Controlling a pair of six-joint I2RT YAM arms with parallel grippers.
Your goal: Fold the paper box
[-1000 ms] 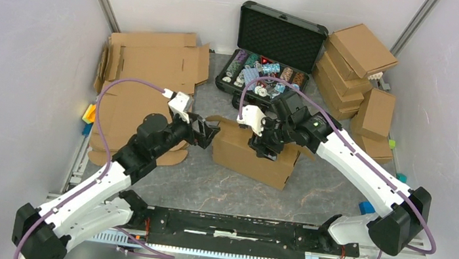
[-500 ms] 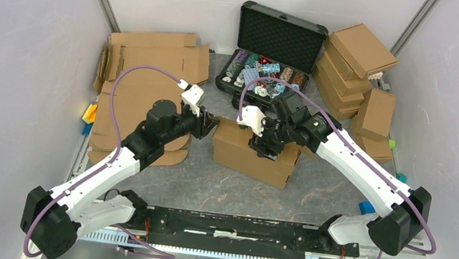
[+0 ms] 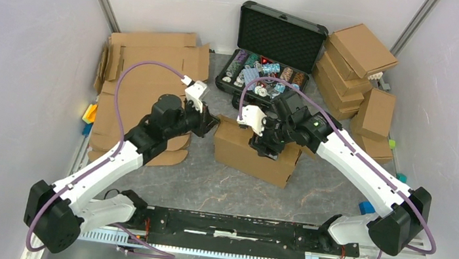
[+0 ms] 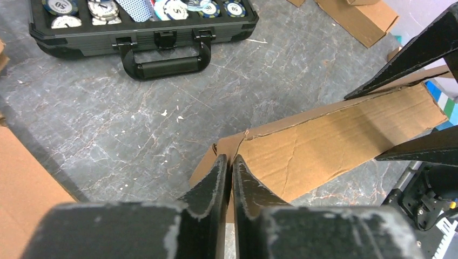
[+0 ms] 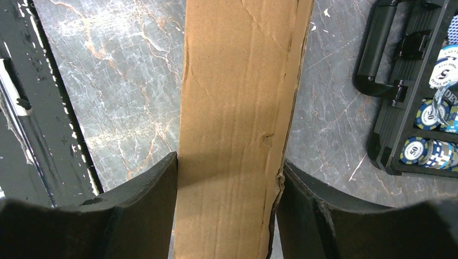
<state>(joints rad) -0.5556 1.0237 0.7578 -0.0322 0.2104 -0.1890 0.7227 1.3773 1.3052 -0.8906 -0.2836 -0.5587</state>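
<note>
Closing from wide to a sliver, your left gripper (image 4: 228,162) reached the left corner of the brown corrugated cardboard box (image 3: 251,155) on the grey marbled table (image 3: 206,186). A flap pinch looked likely but was unconfirmed. Your right gripper (image 5: 227,172) squeezed the box's sides, steadying it.

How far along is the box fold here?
Done: the paper box already stands in box shape. In hand: the right gripper clamps across it; the left gripper, nearly shut, sits at a loose corner flap, grip unclear. Left: probably tucking that flap.
</note>
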